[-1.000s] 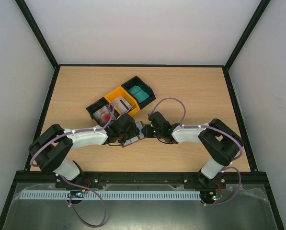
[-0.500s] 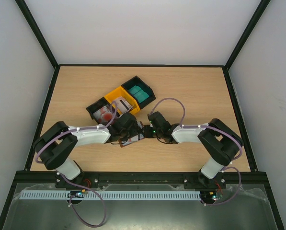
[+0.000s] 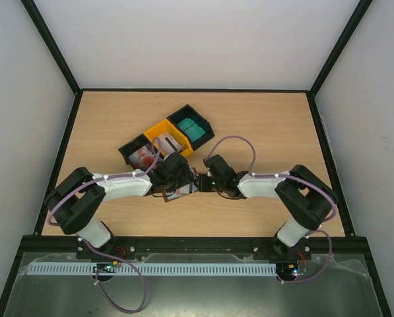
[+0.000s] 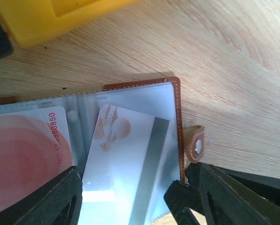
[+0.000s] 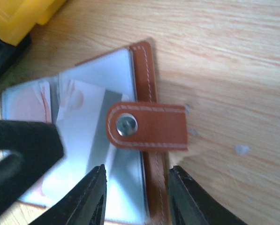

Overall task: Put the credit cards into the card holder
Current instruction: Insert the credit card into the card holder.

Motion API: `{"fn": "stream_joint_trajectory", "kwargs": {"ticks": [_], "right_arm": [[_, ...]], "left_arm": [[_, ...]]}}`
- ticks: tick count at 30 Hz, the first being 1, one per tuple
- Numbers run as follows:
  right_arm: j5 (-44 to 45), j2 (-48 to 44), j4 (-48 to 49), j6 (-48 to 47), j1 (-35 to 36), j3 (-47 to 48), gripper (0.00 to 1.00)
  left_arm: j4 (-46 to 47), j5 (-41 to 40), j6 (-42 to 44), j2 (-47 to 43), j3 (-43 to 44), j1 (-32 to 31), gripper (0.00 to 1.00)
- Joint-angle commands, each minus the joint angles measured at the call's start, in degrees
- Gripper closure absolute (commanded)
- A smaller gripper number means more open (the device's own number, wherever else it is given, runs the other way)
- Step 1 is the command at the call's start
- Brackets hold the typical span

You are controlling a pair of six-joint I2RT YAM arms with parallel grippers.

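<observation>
Overhead, both arms reach inward and meet over the card holder [image 4: 176, 117]. It lies open on the wooden table [image 3: 269, 125], just in front of a yellow bin [image 4: 36, 21].

The left gripper [image 4: 130, 187] has its jaws wide apart above the holder's clear sleeves. One finger hangs over a white and red card [image 4: 22, 154]. The other is just off the holder's brown edge. A card with a grey stripe [image 4: 130, 154] sits in the sleeve between them.

The right gripper [image 5: 137, 171] has its jaws about half apart, straddling the brown stitched edge below the snap strap [image 5: 147, 125]. Nothing is pinched between them.

Compared with a second ago, the left arm has swung slightly forward. Its gripper now sits closer to the right one and covers more of the holder. The right arm has barely moved.
</observation>
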Motion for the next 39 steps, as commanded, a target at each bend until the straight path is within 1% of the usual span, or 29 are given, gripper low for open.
{"fn": "stream_joint_trajectory", "kwargs": {"ticks": [1,6,9,14,22,28,30,35,39], "right_arm": [[3.9,-3.1,-13.9,-2.9,0.9,-2.7,0.62],[9.7,-8.5,-19.0,-6.4,3.6,-2.3,0.59],[11.8,-9.2,-20.5,-7.5,6.1,-1.8,0.57],[14.8,-5.5,-23.3,-8.3,10.7,1.8,0.57],[21.3,2.9,-26.0,-7.1,16.0,8.9,0.6],[27.5,5.6,-26.2,-3.8,16.4,10.5,0.65],[29.5,5.6,-26.3,-0.8,16.5,10.7,0.66],[31.3,5.4,-24.5,1.9,16.4,11.2,0.66],[32.4,6.2,-24.1,2.2,16.4,12.8,0.65]], "left_arm": [[-4.0,-2.3,0.9,-5.0,-0.9,0.0,0.3],[-5.6,-3.3,1.0,-7.9,-2.2,0.0,0.29],[-5.6,-3.3,0.8,-8.5,-3.6,0.1,0.32],[-3.5,-0.9,0.8,-7.7,-5.7,0.1,0.43],[-0.7,1.1,0.9,-6.9,-7.7,1.1,0.44],[-0.8,1.2,0.4,-6.9,-9.9,2.0,0.49],[-0.5,1.6,0.5,-6.9,-10.5,2.0,0.5],[-0.1,2.5,1.6,-6.5,-12.5,2.0,0.53],[-0.5,2.6,2.3,-6.7,-14.0,2.0,0.55]]}}
